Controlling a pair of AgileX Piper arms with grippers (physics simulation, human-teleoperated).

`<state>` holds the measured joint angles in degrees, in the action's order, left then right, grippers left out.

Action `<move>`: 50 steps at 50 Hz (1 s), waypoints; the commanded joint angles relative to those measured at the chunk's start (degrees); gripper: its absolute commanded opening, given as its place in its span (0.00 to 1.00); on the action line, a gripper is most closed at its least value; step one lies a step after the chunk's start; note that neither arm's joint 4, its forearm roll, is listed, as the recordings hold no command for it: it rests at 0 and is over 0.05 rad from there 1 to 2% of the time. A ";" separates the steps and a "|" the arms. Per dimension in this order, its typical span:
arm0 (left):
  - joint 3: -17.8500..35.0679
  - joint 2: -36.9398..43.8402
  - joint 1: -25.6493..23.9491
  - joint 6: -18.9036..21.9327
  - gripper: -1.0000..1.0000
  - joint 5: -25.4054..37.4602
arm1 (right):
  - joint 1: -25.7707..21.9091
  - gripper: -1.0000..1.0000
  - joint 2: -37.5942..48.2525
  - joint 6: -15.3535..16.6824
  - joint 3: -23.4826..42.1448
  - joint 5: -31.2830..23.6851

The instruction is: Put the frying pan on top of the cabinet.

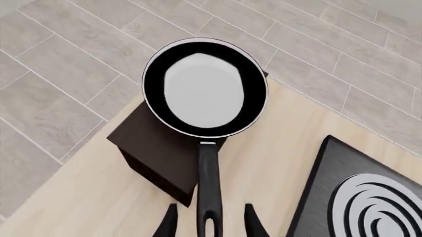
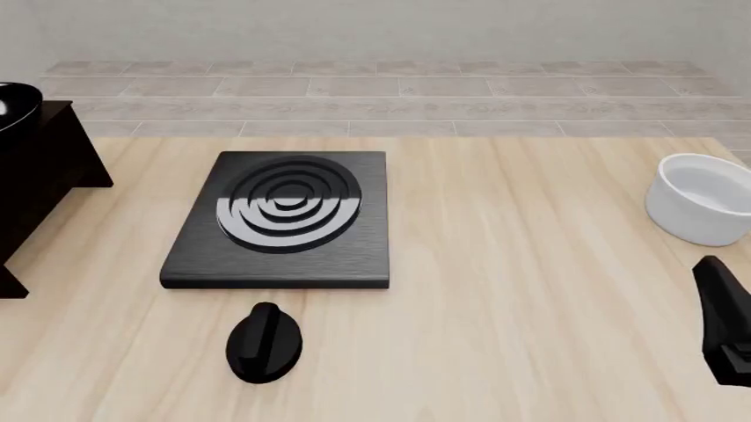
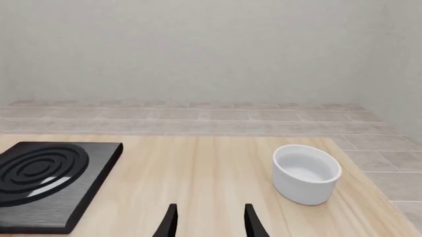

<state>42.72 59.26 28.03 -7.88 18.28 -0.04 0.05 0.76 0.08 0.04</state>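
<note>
The frying pan (image 1: 204,89), black with a whitish inside, sits over the flat top of the dark brown cabinet (image 1: 155,148) in the left wrist view. Its long handle (image 1: 209,187) runs back between my left gripper's fingers. My left gripper (image 1: 211,224) is open, with a gap on each side of the handle. In the front view only the pan's rim (image 2: 14,107) shows on the cabinet (image 2: 41,171) at the far left edge; my left arm is out of that view. My right gripper (image 3: 211,224) is open and empty, low at the right (image 2: 727,325).
A flat black stove plate with rings (image 2: 281,220) lies at the table's middle left, with a small black knob (image 2: 264,343) in front of it. A white bowl (image 2: 704,198) stands at the right, also in the right wrist view (image 3: 305,173). Tiled floor lies beyond the table.
</note>
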 commanded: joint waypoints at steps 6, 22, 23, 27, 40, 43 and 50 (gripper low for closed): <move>-2.68 -4.96 0.39 0.17 1.00 1.55 | 0.00 1.00 -0.02 -0.11 0.05 0.17; -7.13 -9.60 0.74 0.07 1.00 2.31 | 0.00 1.00 -0.03 0.10 0.31 0.03; -7.36 -9.88 0.54 0.02 1.00 2.43 | -0.01 1.00 -0.03 0.14 0.29 0.06; -7.84 -11.14 0.52 -0.12 1.00 3.01 | 0.00 1.00 -0.03 0.24 0.22 0.15; -9.03 -18.31 -1.19 -0.96 1.00 8.53 | -0.08 1.00 -0.02 0.60 0.01 0.48; -9.76 -20.63 -1.71 -1.21 1.00 9.99 | -0.06 1.00 -0.02 0.58 -0.01 0.51; -11.73 -25.22 -2.12 -1.33 1.00 13.00 | -0.26 1.00 -0.03 0.74 -0.03 0.63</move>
<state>32.85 39.93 26.82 -8.88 27.18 -0.17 0.02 1.33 0.15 0.46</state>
